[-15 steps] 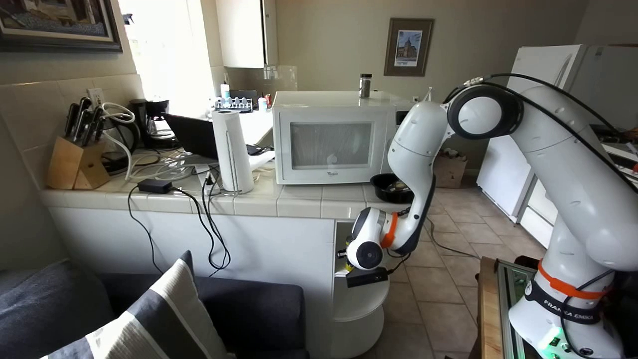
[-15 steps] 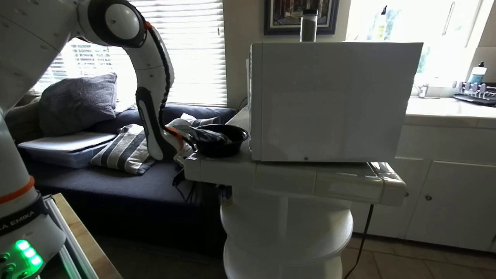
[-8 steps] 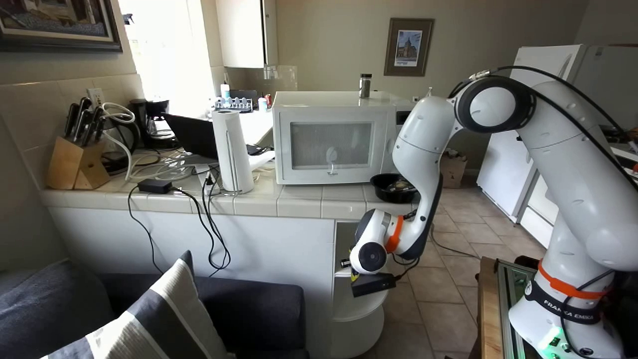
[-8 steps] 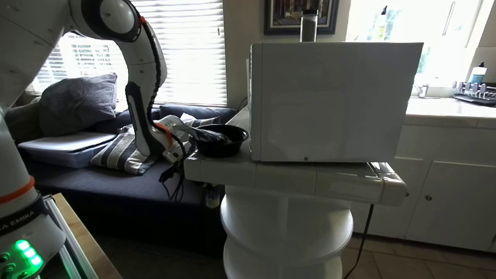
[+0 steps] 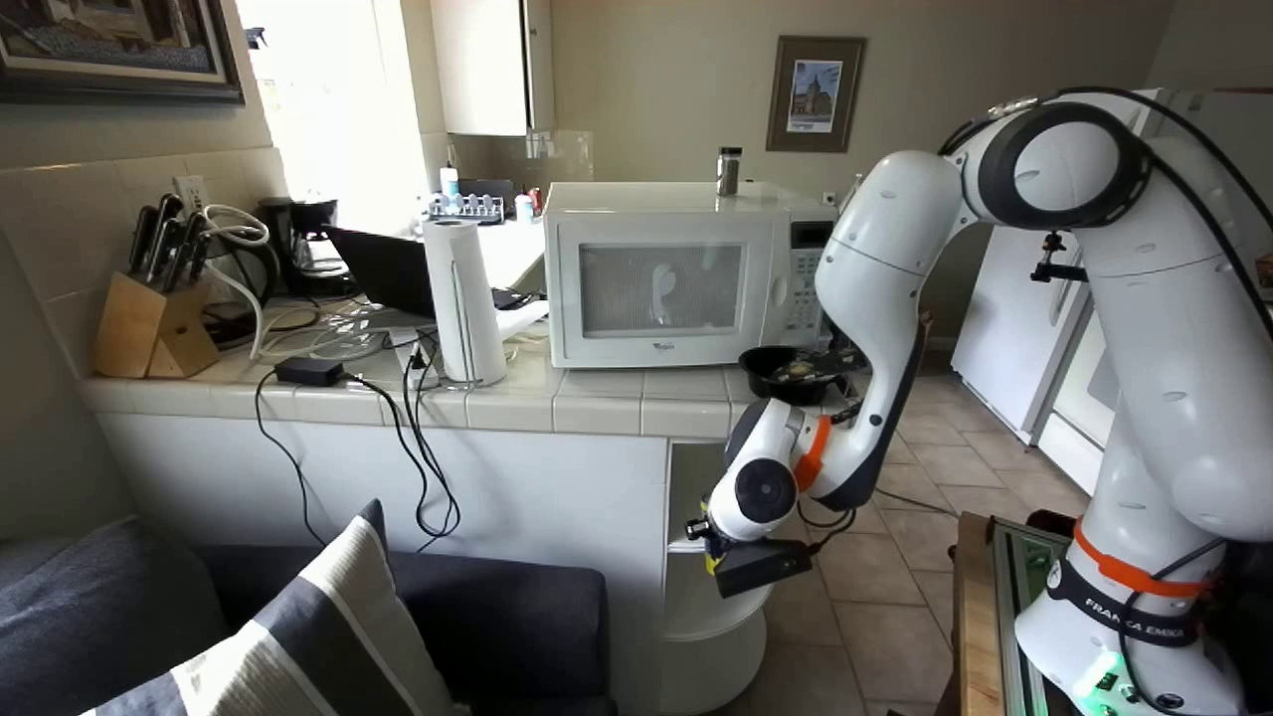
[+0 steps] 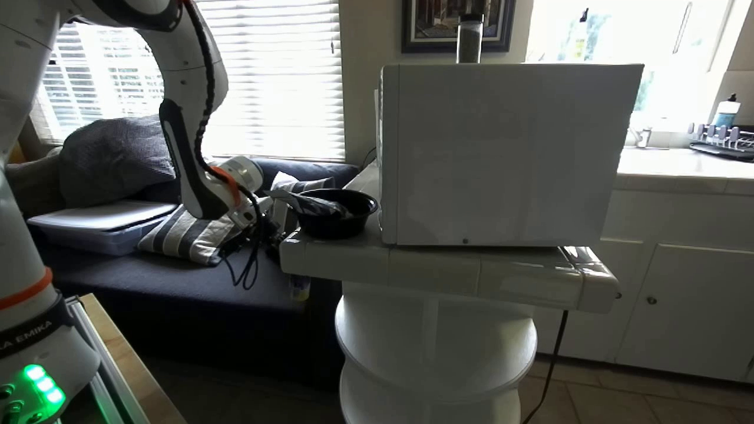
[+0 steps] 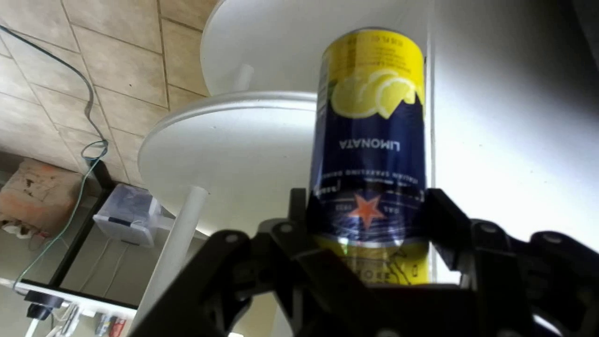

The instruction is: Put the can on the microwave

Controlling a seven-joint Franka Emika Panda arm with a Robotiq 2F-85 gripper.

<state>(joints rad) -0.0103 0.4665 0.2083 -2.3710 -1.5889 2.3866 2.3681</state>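
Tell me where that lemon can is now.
In the wrist view, the can is right of centre, clamped in the pincer, with rounded white shelves behind and to its left.

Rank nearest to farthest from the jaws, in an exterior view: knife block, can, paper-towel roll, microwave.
1. Can, between the jaws.
2. Microwave, above, on the counter.
3. Paper-towel roll, left of microwave.
4. Knife block, counter's far left.

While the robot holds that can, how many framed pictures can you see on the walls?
2: a brown-framed picture on the back wall, and a dark-framed picture beside a bright window, probably the same one in both exterior views. Others may be hidden.
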